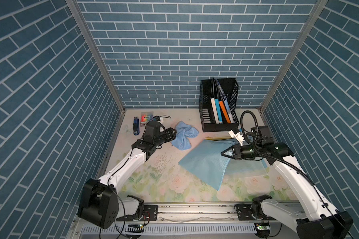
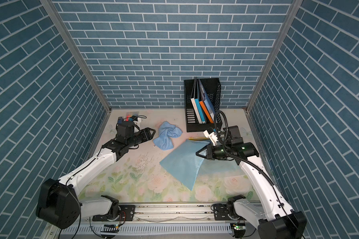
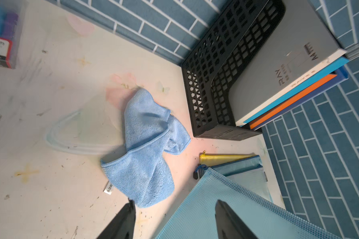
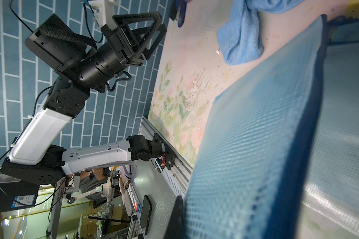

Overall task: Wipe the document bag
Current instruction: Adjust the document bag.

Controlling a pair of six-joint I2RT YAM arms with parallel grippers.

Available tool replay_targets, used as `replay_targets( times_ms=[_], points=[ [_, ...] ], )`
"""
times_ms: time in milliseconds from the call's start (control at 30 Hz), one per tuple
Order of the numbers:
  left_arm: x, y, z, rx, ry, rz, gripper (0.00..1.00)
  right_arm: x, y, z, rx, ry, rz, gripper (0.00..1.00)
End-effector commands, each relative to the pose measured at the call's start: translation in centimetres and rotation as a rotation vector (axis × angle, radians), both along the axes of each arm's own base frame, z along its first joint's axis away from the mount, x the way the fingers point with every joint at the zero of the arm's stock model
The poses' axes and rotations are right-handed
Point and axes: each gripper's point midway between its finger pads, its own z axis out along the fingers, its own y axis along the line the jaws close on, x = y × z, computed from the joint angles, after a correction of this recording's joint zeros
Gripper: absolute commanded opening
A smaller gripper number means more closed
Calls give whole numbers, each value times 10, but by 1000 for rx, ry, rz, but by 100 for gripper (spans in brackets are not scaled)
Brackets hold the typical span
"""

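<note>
Blue-brick booth, flowered bench [image 1: 153,186], document bag [image 1: 203,165] gripped at its edge.
In both top views brick walls [image 2: 153,51] enclose the speckled bench; the right end effector [image 1: 224,154] is clamped on the document bag, right of centre, and the left end effector [image 1: 174,132] stands wide beside a cloth [image 1: 184,137]. The left wrist view shows stains around the cloth, near a file rack [image 3: 207,87]. The right wrist view shows the bag's gripped side raised off the bench.

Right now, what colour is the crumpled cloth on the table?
Light blue. The cloth shows best in the left wrist view.
</note>
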Motion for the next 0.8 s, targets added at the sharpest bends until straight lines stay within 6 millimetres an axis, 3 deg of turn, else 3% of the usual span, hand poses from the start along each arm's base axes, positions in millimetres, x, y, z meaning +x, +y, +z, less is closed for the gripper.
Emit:
replay_targets(
  times_ms=[0, 200, 533, 633, 767],
  points=[
    [2, -8, -4, -12, -19, -52, 66, -25, -26, -29, -188, 115, -20, 0],
    [5, -19, -24, -35, 23, -103, 66, -30, -62, -71, -483, 264, -11, 0],
    [-9, -24, -66, -33, 118, -136, 66, 19, -96, -109, -796, 397, -33, 0],
    [-13, -25, -75, -32, 139, -142, 66, 39, -104, -118, -873, 405, -11, 0],
    [-16, -28, -79, -53, 148, -148, 66, 50, -111, -131, -947, 444, 59, 0]
  ],
)
